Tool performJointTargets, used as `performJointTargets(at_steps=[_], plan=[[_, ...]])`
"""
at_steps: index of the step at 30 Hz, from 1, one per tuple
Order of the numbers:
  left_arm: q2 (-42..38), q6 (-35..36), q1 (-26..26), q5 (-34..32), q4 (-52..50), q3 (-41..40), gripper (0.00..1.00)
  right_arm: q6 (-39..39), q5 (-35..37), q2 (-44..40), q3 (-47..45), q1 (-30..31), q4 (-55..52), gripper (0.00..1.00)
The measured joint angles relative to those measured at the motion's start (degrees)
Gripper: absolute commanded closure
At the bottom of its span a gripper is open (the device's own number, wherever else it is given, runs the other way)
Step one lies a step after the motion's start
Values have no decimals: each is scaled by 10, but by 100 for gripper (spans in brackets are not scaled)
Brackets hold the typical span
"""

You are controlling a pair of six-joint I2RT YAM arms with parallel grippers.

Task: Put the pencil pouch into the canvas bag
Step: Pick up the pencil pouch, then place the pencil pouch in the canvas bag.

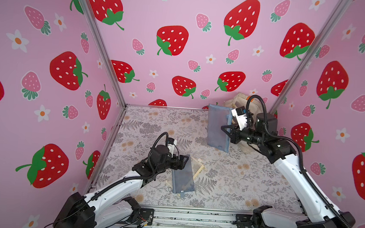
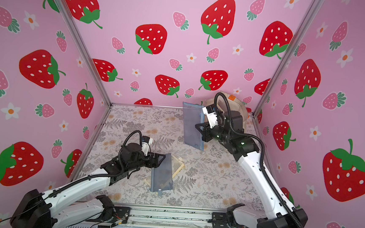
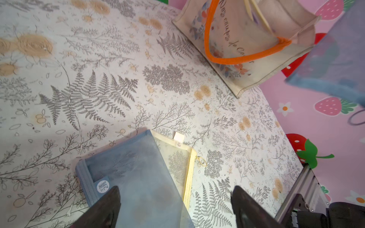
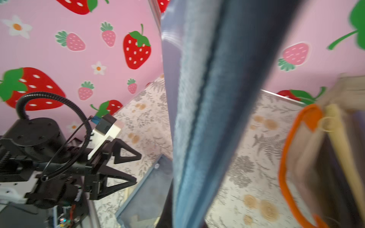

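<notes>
Two blue pouches: right gripper [image 1: 227, 131] pinched pencil pouch [image 1: 218, 125] upright, right of frame centre, canvas bag [image 1: 235, 102] just upper right of it; left gripper [image 1: 184, 162] spread wide over second pouch [image 1: 182, 180], flat, lower centre

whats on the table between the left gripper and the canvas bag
Left wrist view: right by the left gripper a blue mesh pouch overlaps a cream pouch; beyond them, bare floral table up to the canvas bag.
</notes>
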Motion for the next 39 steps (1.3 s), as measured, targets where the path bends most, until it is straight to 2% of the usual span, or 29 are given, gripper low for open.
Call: performJointTargets(at_steps=[5,10,19,22,26,32,39], plan=[[7,-1,0,11,-5,0,8,-75,140,29,86,-7,-116,100],[-7,-2,0,21,-3,-4,7,-137,277,114,186,-15,-187,100],[4,4,0,32,-4,-5,6,-214,424,273,355,-22,-250,100],[8,4,1,32,-2,-6,6,-230,447,306,382,-22,-257,100],[25,4,5,37,8,-6,6,-233,436,326,414,-22,-273,100],[51,3,12,51,24,-9,6,-230,402,313,463,-22,-272,100],[57,2,15,66,49,-14,6,-243,424,322,485,-24,-272,100]])
